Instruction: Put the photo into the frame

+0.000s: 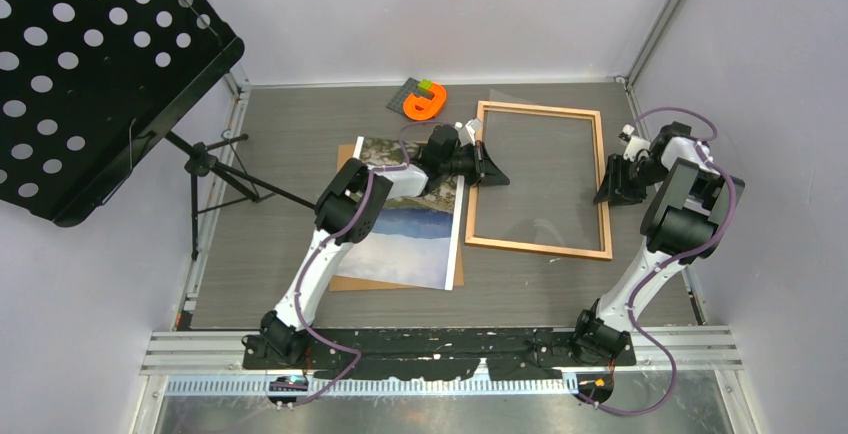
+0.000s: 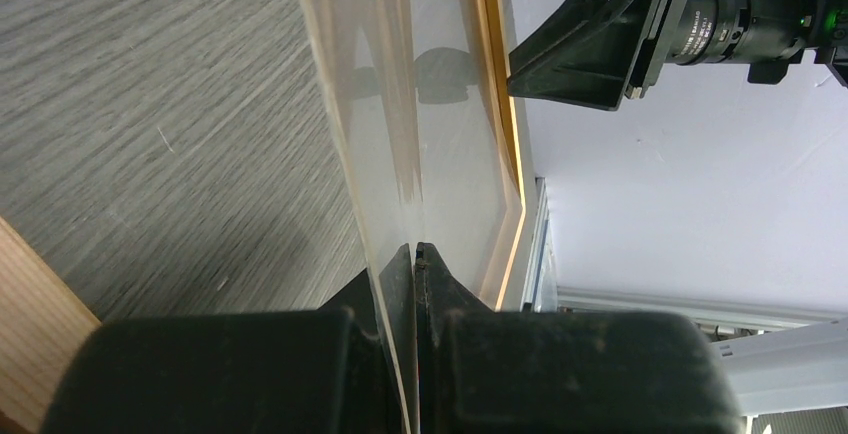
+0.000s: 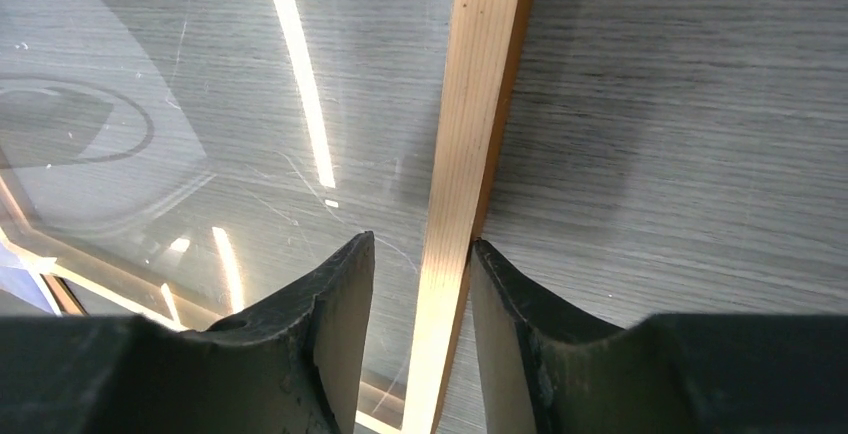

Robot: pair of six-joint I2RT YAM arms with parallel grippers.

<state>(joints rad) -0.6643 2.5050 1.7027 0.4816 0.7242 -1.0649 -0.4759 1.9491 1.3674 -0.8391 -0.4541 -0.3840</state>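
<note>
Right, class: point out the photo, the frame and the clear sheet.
photo point(image 1: 414, 226): top external view, its blue middle.
frame point(image 1: 535, 247): top external view, its near rail.
clear sheet point(image 2: 390, 124): left wrist view, its flat face.

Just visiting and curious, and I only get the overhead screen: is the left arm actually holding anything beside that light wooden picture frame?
Observer: Yes. The left wrist camera shows the left jaws shut on the edge of a clear transparent sheet, hard to make out from above.
Operator: And the right arm?
Observer: Its wrist camera shows the right jaws open astride one rail of the thin, light orange-brown wooden frame, with a gap beside the wood.
Operator: Is the sheet clean?
Observer: Not quite; the right wrist view shows fine scratches on it.
</note>
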